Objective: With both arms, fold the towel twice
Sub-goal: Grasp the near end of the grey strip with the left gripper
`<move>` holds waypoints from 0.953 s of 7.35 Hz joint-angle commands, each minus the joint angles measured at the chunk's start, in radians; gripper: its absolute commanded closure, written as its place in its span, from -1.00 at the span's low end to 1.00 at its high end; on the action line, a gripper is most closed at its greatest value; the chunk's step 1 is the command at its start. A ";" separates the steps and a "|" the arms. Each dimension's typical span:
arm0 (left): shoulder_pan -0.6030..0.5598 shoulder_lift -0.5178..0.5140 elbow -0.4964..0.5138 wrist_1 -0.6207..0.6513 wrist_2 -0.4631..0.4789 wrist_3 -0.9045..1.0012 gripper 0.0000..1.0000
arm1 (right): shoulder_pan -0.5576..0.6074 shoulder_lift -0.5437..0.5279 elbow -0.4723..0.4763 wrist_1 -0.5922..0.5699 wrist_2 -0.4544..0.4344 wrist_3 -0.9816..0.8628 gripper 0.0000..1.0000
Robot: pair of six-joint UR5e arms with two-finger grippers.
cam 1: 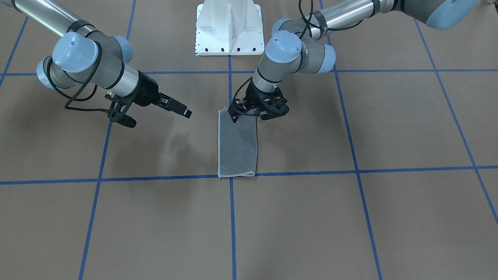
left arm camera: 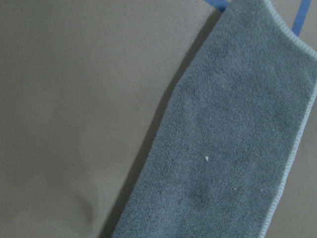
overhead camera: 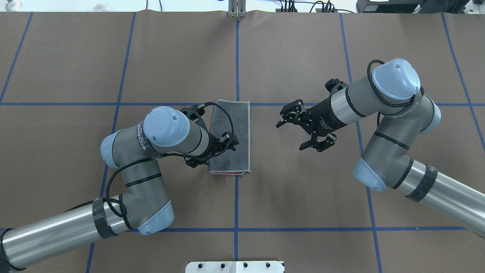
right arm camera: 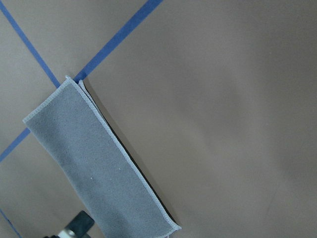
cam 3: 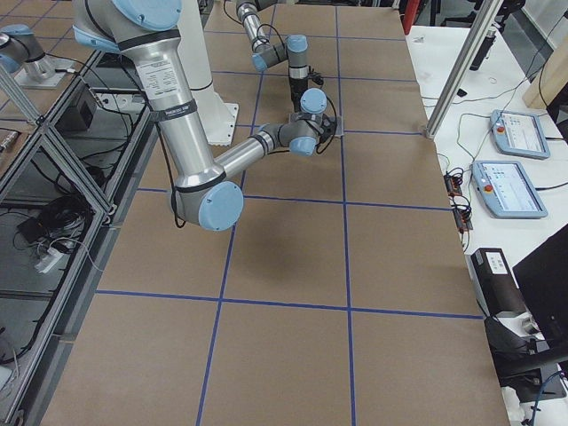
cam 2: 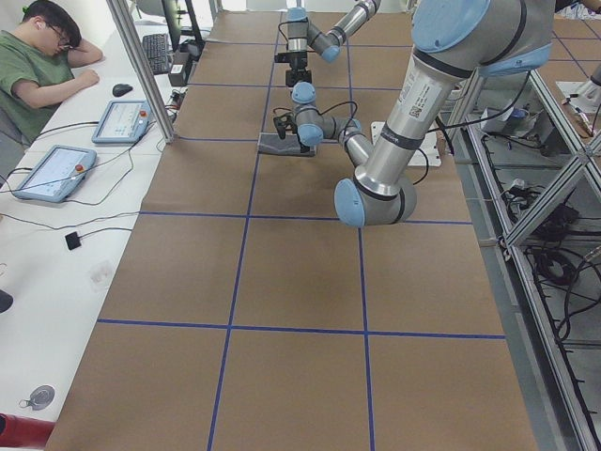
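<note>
The towel [overhead camera: 235, 129] lies flat, folded once, on the worktop [overhead camera: 303, 197], and the left fingers [cam 1: 272, 112] above it and the right fingers [overhead camera: 291, 113] beside it are spread wide and empty, so each should pinch one corner of the same short end and lift together.

Brown paper [overhead camera: 303, 45] covers the whole table, marked off into large rectangles by lines of blue tape [overhead camera: 236, 57]. A small metal bracket [overhead camera: 237, 9] sits at the table's far edge, with cables beyond it. In the exterior left view, a white side table [cam 2: 56, 263] runs along the paper. A person in a green shirt and glasses [cam 2: 38, 66] sits there, head propped on one hand. Two teach pendants [cam 2: 124, 120] lie on it, one beyond the other, with a computer mouse [cam 2: 122, 89] and a keyboard [cam 2: 155, 52] farther off. A slanted aluminium post [cam 2: 141, 66] rises beside them.
</note>
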State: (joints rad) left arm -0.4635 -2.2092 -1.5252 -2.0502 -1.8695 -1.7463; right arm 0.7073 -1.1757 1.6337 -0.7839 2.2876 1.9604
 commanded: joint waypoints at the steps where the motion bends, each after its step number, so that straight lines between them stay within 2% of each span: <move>1: 0.005 0.012 -0.024 0.002 0.003 -0.002 -1.00 | 0.006 -0.002 0.000 0.000 0.000 0.000 -0.98; 7: 0.026 0.028 -0.020 0.001 0.006 -0.004 -0.98 | 0.012 -0.002 0.000 0.000 0.003 -0.002 -0.98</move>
State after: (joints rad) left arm -0.4451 -2.1823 -1.5451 -2.0488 -1.8650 -1.7491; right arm 0.7175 -1.1781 1.6350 -0.7833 2.2890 1.9601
